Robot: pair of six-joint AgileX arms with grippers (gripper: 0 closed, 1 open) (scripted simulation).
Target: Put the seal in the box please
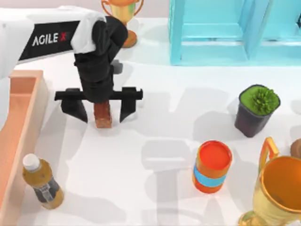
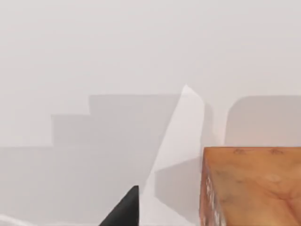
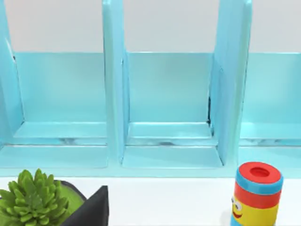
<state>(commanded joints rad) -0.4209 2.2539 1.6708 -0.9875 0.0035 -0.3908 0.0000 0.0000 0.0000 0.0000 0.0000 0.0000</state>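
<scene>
- Left gripper (image 1: pixel 103 109) hangs over the table's left-centre, fingers spread wide, one each side of the seal (image 1: pixel 103 114), with clear gaps both sides (so released, not pinching).
- Seal stands upright on the white table (image 1: pixel 155 141), reddish-brown w/ mottled faces, right of the box (image 1: pixel 21 117) and apart from it.
- Left wrist view: seal's top face (image 2: pixel 251 186) sits close up, and a dark finger tip (image 2: pixel 124 209) pokes in beside it, not touching.
- Box lies along the table's left edge, thick pale-orange rim, partly cut off by the frame; nothing visible inside the part that shows.
- Bottle (image 1: pixel 42 182) w/ white cap and amber contents stands just right of the box's near end, prob. touching the rim, though hard to tell.
- Orange can w/ blue band (image 1: pixel 212 166) stands right of centre; potted green plant (image 1: pixel 256 109) farther right and back.
- Gold trophy (image 1: pixel 277 188) at near right corner, another trophy (image 1: pixel 123 19) at the back beside the left arm.
- Turquoise shelf unit (image 1: pixel 225 33) at back right.
- Right wrist view: shelf unit (image 3: pixel 164 94) with the plant (image 3: pixel 33 200), and a small red-yellow-blue can figure (image 3: pixel 256 195). Right gripper's jaw state: can't tell.
</scene>
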